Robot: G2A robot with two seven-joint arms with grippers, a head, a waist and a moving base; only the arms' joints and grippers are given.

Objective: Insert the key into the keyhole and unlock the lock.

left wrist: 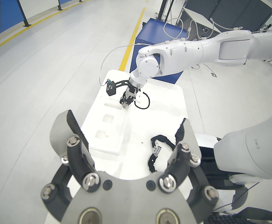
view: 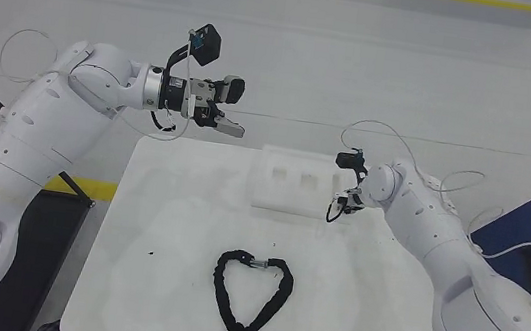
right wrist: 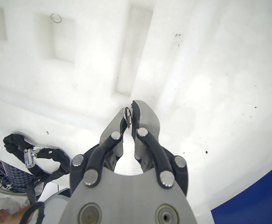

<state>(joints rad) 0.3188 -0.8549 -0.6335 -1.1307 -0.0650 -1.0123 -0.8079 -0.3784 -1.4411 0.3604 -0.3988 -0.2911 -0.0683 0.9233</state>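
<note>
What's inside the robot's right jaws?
A small metal ring, pinched between the shut jaws close to the white foam tray. Whether a key hangs on it can't be seen, because the jaws cover that part.

Top view looks down; wrist views (right nearest the table (view: 166, 228)) share the lock (view: 255, 261).

The right end effector (right wrist: 130, 110) is pinching a metal key ring (right wrist: 127, 116) between its nearly closed pads just above the white foam tray (right wrist: 95, 63), while the black chain lock (right wrist: 59, 160) is lying on the bench (right wrist: 212, 95) at about eight o'clock from it.
</note>
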